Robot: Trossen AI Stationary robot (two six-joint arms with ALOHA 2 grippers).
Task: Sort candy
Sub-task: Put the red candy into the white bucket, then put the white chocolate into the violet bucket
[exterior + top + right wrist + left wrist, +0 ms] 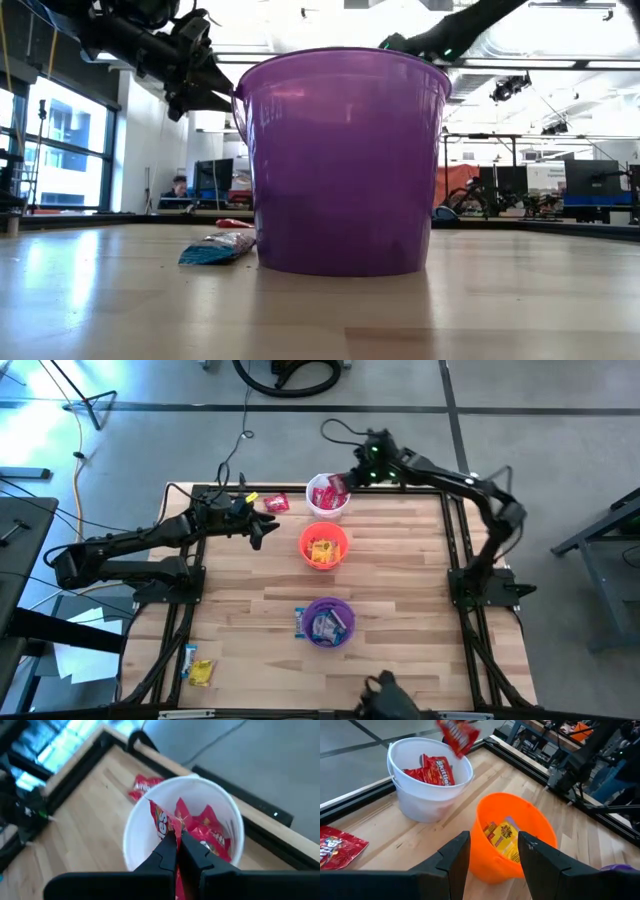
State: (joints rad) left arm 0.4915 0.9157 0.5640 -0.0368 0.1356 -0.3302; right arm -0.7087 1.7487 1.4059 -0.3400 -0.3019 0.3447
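The right gripper (177, 845) pinches a red candy (162, 822) directly above the white cup (137, 827); if the wrapper clings to a finger at release, it may fall outside the rim. The left gripper (492, 852) hangs beside the orange cup (490, 817), fingers spread and empty, and could tip it if driven forward. Loose candy lies on the table (400, 590).

Grey concrete floor (560, 420) surrounds the table; tall windows (60, 150) and distant desks (520, 205) fill the bright room.
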